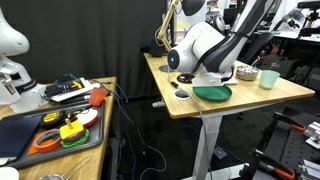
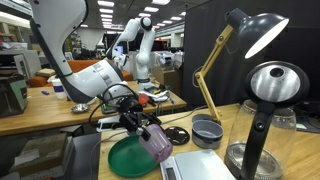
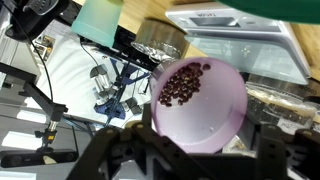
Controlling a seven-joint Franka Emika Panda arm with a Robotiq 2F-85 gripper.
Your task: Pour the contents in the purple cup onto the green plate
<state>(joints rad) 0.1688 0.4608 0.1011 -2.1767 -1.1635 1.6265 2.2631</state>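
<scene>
My gripper (image 2: pixel 146 130) is shut on the purple cup (image 2: pixel 158 144) and holds it tilted on its side just above the right edge of the green plate (image 2: pixel 125 160). In the wrist view the purple cup (image 3: pixel 215 118) fills the middle between the gripper's fingers (image 3: pixel 200 152). The contents (image 3: pixel 185 83), small dark bits, lie gathered against the cup's wall near its rim. A slice of the green plate (image 3: pixel 272 8) shows at the top. In an exterior view the green plate (image 1: pixel 213 93) lies under the gripper (image 1: pixel 214 75), and the arm hides the cup.
A pale mint-green cup (image 1: pixel 268 78) stands beyond the plate and shows in the wrist view (image 3: pixel 100 20). Black discs (image 1: pixel 181 95) lie near the table edge. A grey bowl (image 2: pixel 207 131), a scale (image 2: pixel 205 168), a desk lamp (image 2: pixel 255 30) and a kettle (image 2: pixel 268 100) crowd the table.
</scene>
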